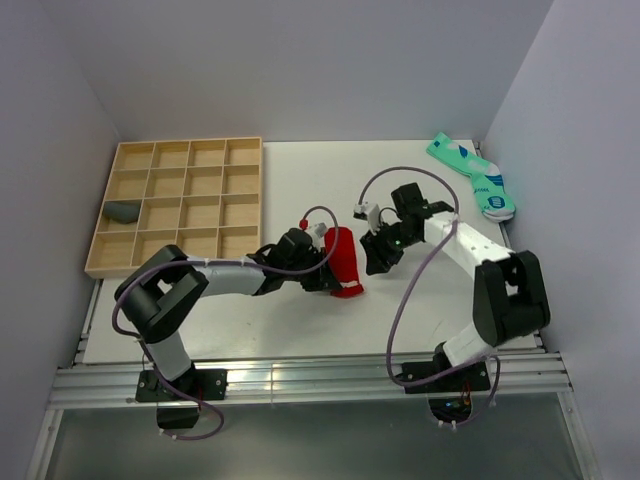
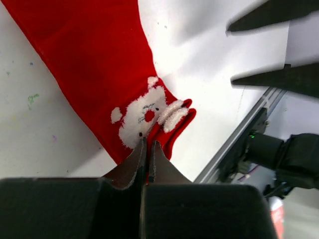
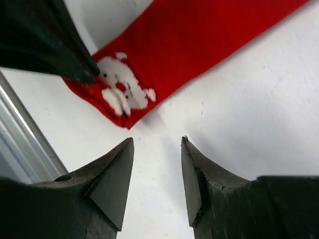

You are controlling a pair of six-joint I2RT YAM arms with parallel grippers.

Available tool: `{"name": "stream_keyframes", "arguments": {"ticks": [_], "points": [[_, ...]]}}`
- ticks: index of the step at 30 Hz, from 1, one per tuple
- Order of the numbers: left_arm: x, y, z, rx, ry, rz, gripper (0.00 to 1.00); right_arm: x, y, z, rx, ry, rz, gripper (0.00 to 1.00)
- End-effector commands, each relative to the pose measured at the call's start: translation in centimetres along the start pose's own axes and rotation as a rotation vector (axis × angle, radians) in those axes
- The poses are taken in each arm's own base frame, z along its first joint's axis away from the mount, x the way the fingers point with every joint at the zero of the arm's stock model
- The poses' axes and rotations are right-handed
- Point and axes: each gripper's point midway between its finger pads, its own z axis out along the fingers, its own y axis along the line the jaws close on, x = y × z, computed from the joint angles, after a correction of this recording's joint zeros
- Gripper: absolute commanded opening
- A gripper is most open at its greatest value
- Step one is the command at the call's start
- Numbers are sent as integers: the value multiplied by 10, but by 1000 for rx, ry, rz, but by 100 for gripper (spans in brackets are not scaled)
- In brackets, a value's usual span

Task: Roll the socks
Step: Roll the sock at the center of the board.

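Note:
The red sock lies flat on the white table, right of centre between the two arms. Its end carries a white bear face. My left gripper is shut on the edge of that end, with red fabric pinched between the fingers; it also shows in the top view. My right gripper is open over bare table just short of the same red sock, touching nothing, and stands to the sock's right. The dark grey sock lies in a left compartment of the wooden tray.
Mint-green patterned socks lie at the table's back right by the wall. The wooden tray with several compartments fills the back left. An aluminium rail runs along the near edge. The right gripper's fingers show dark in the left wrist view.

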Motion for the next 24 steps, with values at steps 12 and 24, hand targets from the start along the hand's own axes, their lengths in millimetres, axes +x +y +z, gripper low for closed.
{"name": "stream_keyframes", "arguments": {"ticks": [12, 24], "points": [[33, 20, 11, -16, 313, -335, 0, -1, 25, -10, 155, -138, -454, 47], [35, 16, 7, 8, 384, -426, 0, 22, 72, 36, 125, -103, -811, 45]]}}
